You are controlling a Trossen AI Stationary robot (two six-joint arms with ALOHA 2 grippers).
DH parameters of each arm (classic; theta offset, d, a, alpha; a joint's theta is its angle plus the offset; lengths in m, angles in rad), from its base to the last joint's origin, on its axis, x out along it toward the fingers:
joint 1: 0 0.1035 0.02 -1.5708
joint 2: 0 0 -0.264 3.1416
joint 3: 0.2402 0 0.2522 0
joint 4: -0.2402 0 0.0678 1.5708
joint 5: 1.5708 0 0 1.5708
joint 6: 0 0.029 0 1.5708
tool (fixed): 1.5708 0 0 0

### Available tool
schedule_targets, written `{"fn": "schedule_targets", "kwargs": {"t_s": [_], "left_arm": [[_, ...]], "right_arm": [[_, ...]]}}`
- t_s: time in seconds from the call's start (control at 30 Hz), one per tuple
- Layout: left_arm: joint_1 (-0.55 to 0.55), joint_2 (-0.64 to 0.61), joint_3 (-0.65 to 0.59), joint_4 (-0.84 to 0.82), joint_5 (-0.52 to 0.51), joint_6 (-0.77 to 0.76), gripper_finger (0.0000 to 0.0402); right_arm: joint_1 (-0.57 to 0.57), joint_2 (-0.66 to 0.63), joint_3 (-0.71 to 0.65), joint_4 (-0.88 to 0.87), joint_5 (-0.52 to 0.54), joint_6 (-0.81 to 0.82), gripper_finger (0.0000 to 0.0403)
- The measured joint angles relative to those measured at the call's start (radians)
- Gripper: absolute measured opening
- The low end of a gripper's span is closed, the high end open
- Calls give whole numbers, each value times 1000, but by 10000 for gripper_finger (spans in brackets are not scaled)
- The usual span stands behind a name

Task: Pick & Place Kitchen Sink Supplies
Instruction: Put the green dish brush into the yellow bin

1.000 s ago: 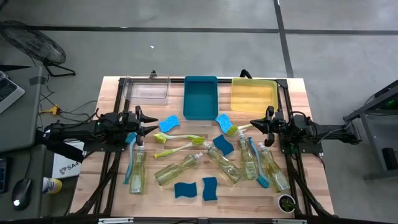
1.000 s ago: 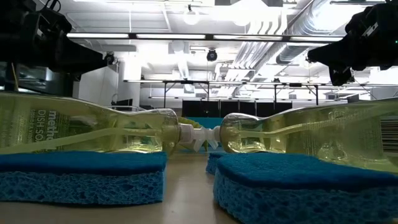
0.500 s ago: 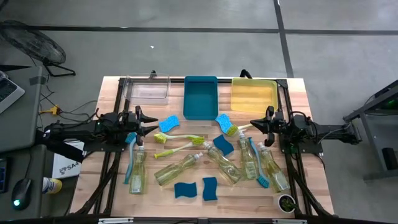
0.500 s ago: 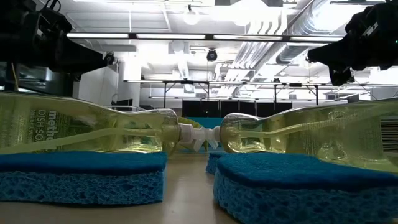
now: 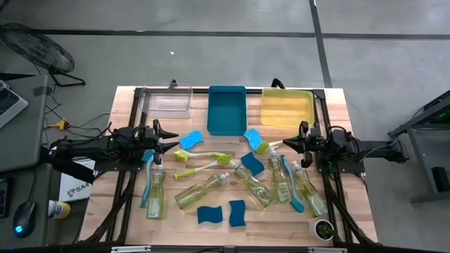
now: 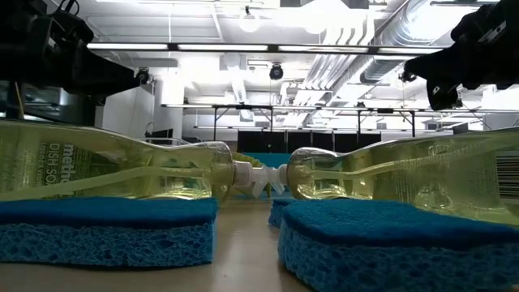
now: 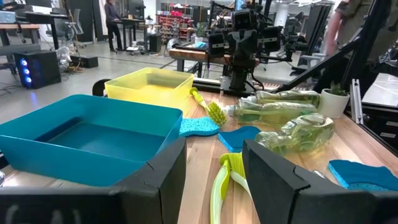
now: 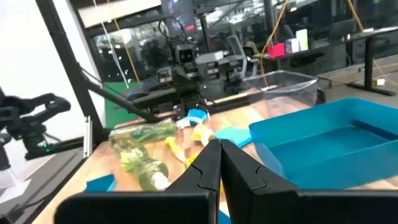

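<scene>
Several clear soap bottles (image 5: pixel 200 190) lie on their sides on the wooden table, among blue sponges (image 5: pixel 209 214), lime-green brushes (image 5: pixel 200 154) and blue brushes (image 5: pixel 292 186). My left gripper (image 5: pixel 167 145) hovers level above the table's left side, open and empty; its fingers (image 7: pixel 155 180) frame a lime-green brush (image 7: pixel 224 177) lying farther off. My right gripper (image 5: pixel 288 142) hovers level at the right side, shut (image 8: pixel 219 158) on nothing. In the low view two bottles (image 6: pixel 113 170) lie behind two sponges (image 6: pixel 397 243).
Three bins stand in a row at the far edge: clear (image 5: pixel 166 100), teal (image 5: pixel 226 109) and yellow (image 5: pixel 287 107). A small potted plant (image 5: pixel 323 228) sits at the near right corner. Bare wood shows between the bins and the scattered supplies.
</scene>
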Motion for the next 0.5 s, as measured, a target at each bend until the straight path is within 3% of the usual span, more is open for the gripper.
{"fn": "schedule_targets", "kwargs": {"t_s": [0.23, 0.5], "left_arm": [[0, 0, 0, 0, 0, 0, 154], [0, 0, 0, 0, 0, 0, 154]], "right_arm": [[-5, 107, 190, -226, 18, -47, 5], [-6, 392, 447, -376, 8, -36, 5]]}}
